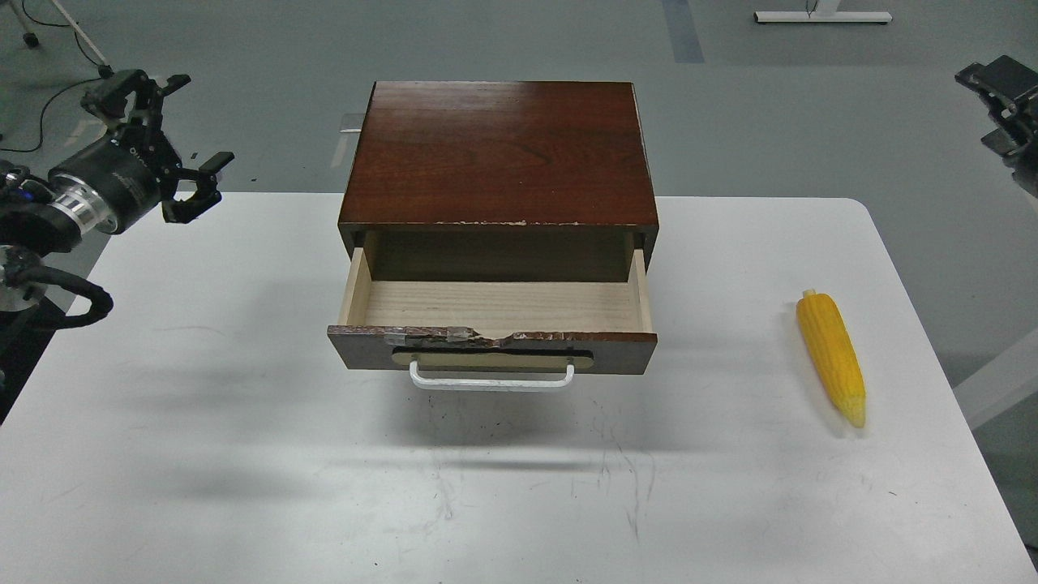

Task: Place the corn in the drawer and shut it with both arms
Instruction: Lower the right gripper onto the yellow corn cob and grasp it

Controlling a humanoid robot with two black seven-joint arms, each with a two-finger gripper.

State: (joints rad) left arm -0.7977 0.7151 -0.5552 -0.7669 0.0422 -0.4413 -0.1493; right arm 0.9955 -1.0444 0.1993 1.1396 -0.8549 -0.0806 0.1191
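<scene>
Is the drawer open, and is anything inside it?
Open and empty. The drawer sticks out from the cabinet, showing only bare pale wood inside. The corn lies on the table.

Black left arm [97, 191] with silver wrist ring, looping cable, clawed black pincer [174, 138].

Cabinet [497, 154] sits on the table [243, 454], centred, toward the far edge. Drawer [492, 324] pulled out toward the near side; handle [491, 380] on its front. Corn [832, 355] lies on the table well right of the drawer, pointed end nearest the front edge. Left gripper [174, 142] hangs over the table's far-left corner, right gripper [1005, 101] beyond the far-right corner.
</scene>
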